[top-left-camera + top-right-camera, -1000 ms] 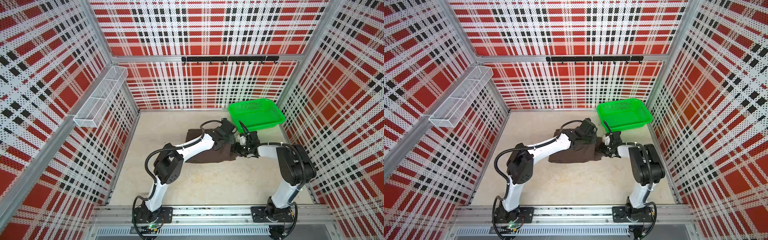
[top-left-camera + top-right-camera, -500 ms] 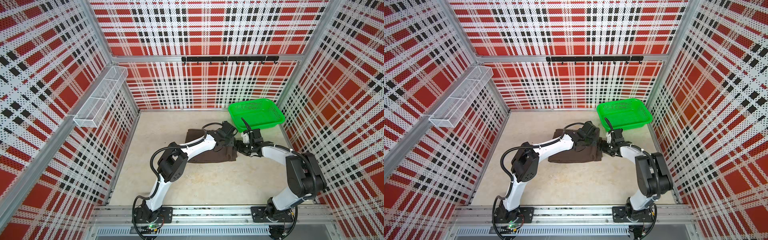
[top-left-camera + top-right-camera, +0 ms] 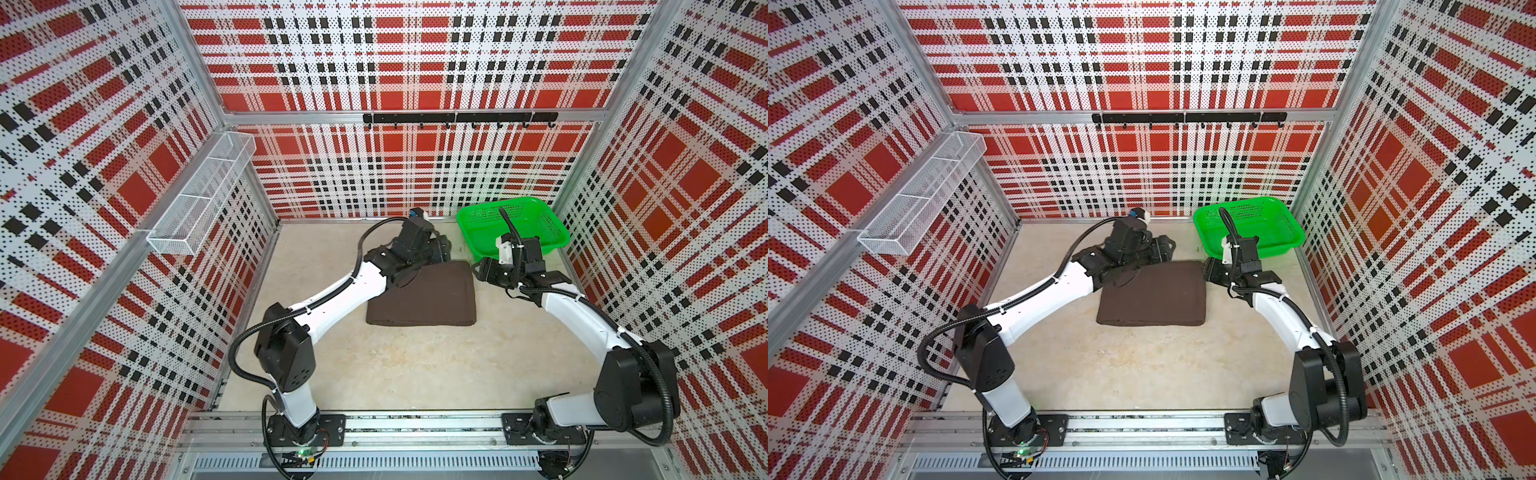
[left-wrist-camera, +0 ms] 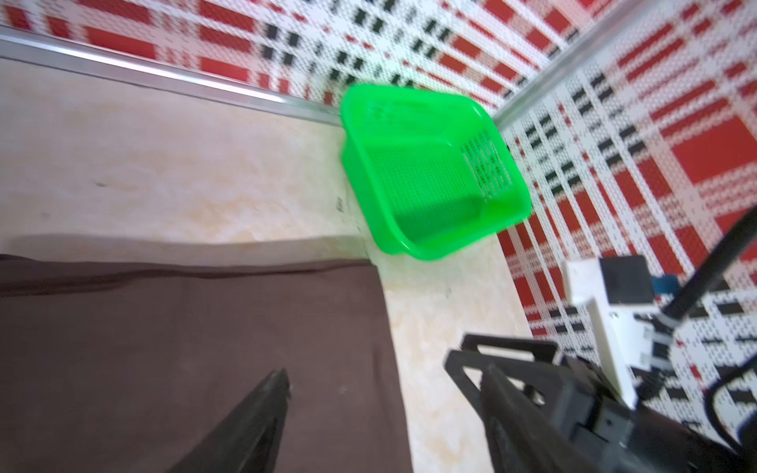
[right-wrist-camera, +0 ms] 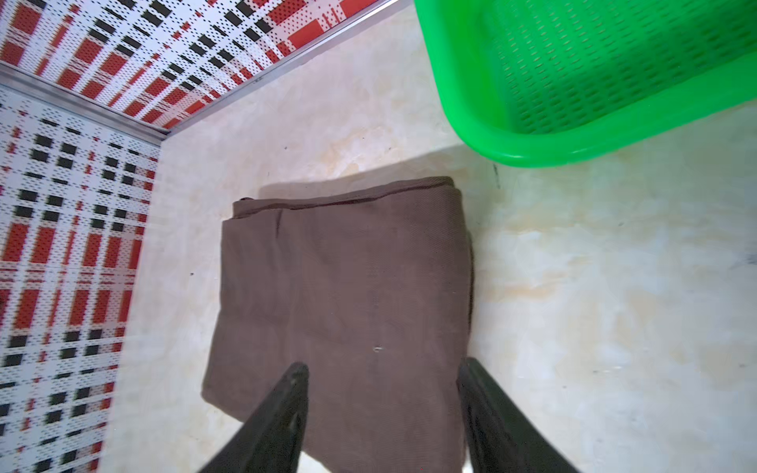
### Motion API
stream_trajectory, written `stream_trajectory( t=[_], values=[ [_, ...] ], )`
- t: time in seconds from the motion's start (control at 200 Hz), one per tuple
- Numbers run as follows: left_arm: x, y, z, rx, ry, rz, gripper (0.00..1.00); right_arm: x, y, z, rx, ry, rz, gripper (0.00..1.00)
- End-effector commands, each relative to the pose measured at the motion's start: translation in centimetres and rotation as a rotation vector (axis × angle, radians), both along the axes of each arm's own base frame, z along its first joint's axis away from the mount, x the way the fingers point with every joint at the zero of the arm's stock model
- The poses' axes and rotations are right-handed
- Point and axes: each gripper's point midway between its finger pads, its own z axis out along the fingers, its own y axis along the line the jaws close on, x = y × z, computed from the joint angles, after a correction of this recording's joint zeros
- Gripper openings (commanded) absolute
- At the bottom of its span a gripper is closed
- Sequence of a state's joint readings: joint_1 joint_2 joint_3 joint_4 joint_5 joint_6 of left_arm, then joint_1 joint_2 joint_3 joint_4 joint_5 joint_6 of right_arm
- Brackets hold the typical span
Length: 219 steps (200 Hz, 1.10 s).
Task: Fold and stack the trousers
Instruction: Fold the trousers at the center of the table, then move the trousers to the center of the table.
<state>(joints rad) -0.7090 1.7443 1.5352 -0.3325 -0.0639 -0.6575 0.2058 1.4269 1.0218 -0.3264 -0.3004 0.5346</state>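
Note:
The dark brown trousers (image 3: 428,297) (image 3: 1154,297) lie folded into a flat rectangle mid-table. In both top views my left gripper (image 3: 441,251) (image 3: 1163,248) hovers at the fold's back edge, and my right gripper (image 3: 481,270) (image 3: 1209,270) stands just off its back right corner. In the left wrist view the left gripper (image 4: 385,381) is open over the edge of the trousers (image 4: 184,348), holding nothing. The right wrist view shows the right gripper (image 5: 383,372) open above the trousers (image 5: 344,278), with no cloth pinched between its fingers.
An empty green basket (image 3: 552,243) (image 3: 1289,243) (image 4: 426,250) (image 5: 532,155) sits in the back right corner, close behind the right gripper. A white wire shelf (image 3: 199,199) hangs on the left wall. A black hook rail (image 3: 459,118) runs along the back wall.
Both grippers have opened and let go of the cloth. The left one has drawn back toward the rear wall, the right one upward; the fold now lies flat.

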Motion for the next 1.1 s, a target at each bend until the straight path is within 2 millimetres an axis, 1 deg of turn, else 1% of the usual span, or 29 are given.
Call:
stream_trajectory(
  t=[0.0, 0.08, 0.19, 0.251, 0.341, 0.396, 0.426, 0.481, 0.576, 0.666, 0.717, 0.827, 0.877, 0.947, 1.017, 1.092],
  values=[
    [0.2, 2.3, -7.4, 0.055, 0.125, 0.007, 0.77, 0.3, 2.5, -1.9, 0.062, 0.042, 0.082, 0.54],
    [0.2, 4.3, -10.6, 0.058, 0.186, 0.018, 0.77, 0.7, 3.0, -3.6, 0.1, 0.08, 0.076, 0.48],
    [-0.1, 6.9, -14.6, 0.072, 0.257, 0.047, 0.77, 0.7, 3.1, -6.5, 0.094, 0.13, 0.074, 0.45],
    [-0.4, 8.4, -16.4, 0.085, 0.293, 0.069, 0.77, 0.7, 2.6, -7.9, 0.067, 0.152, 0.058, 0.47],
    [-1.0, 11.0, -19.0, 0.115, 0.355, 0.116, 0.77, 0.5, 1.3, -9.9, 0.005, 0.187, 0.02, 0.51],
    [-1.5, 12.3, -20.4, 0.133, 0.39, 0.136, 0.78, 0.3, 0.6, -10.8, -0.029, 0.213, -0.005, 0.55],
    [-1.8, 13.0, -21.1, 0.143, 0.407, 0.147, 0.78, 0.1, 0.3, -11.4, -0.062, 0.215, 0.01, 0.56],
    [-2.3, 13.9, -22.3, 0.159, 0.438, 0.159, 0.78, -0.2, 0.1, -12.2, -0.082, 0.238, 0.008, 0.59],
    [-2.7, 14.7, -23.4, 0.173, 0.463, 0.17, 0.79, -0.6, -0.1, -13.6, -0.102, 0.278, 0.006, 0.6],
    [-2.7, 14.7, -23.6, 0.175, 0.465, 0.167, 0.8, -1.0, -0.4, -14.9, -0.127, 0.313, -0.003, 0.6],
    [-2.6, 14.9, -23.3, 0.174, 0.459, 0.169, 0.8, -1.1, -0.5, -15.4, -0.142, 0.328, -0.004, 0.6],
    [-2.4, 15.9, -22.7, 0.185, 0.45, 0.188, 0.81, -1.6, 0.3, -16.4, -0.154, 0.35, 0.02, 0.59],
    [-2.3, 16.5, -22.3, 0.18, 0.449, 0.201, 0.81, -1.9, 1.3, -16.7, -0.145, 0.355, 0.042, 0.59],
    [-2.1, 17.4, -21.1, 0.161, 0.435, 0.216, 0.81, -2.1, 3.6, -16.6, -0.105, 0.355, 0.087, 0.59],
    [-1.6, 18.3, -19.0, 0.155, 0.395, 0.235, 0.81, -2.3, 5.9, -16.2, -0.067, 0.351, 0.111, 0.58],
    [-1.1, 19.0, -15.7, 0.16, 0.334, 0.256, 0.82, -2.0, 8.1, -15.2, -0.029, 0.332, 0.137, 0.57]
  ],
)
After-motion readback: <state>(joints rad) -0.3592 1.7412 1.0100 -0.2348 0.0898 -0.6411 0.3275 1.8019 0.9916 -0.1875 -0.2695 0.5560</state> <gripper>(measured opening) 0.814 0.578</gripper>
